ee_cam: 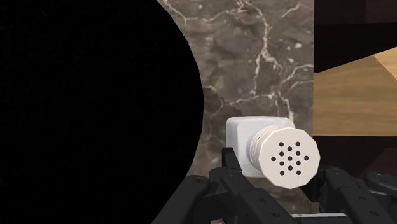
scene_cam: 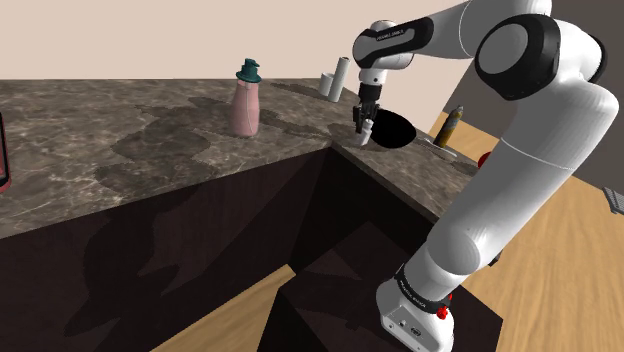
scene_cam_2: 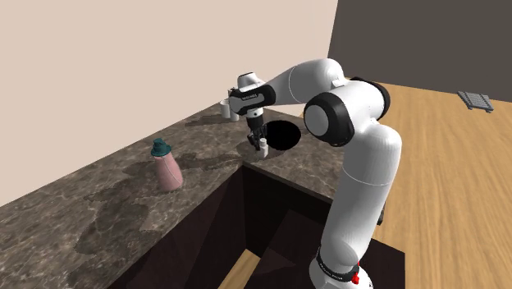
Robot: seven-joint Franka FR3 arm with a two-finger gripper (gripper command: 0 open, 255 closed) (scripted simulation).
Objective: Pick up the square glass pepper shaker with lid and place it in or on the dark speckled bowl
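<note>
A white square pepper shaker (ee_cam: 245,137) with a round holed lid (ee_cam: 289,158) sits between my black fingers (ee_cam: 233,170), which clasp it. My gripper (scene_cam: 363,126) holds the shaker (scene_cam: 363,137) upright, just over the marble counter (scene_cam: 150,130) near its inner corner. The dark bowl (scene_cam: 397,131) lies right beside it, toward the shoulder view's right. In the second exterior view the gripper (scene_cam_2: 259,138) and shaker (scene_cam_2: 263,147) hang at the bowl's (scene_cam_2: 285,135) near rim. In the wrist view the bowl is a big black disc (ee_cam: 95,108) beside the shaker.
A pink bottle with a teal cap (scene_cam: 246,105) stands on the counter to the shoulder view's left. Two white cylinders (scene_cam: 333,82) stand at the back, and a brownish bottle (scene_cam: 451,125) stands to the right of the bowl. A red thing (scene_cam: 4,150) is at the left edge. The counter drops to a dark recess (scene_cam: 300,230).
</note>
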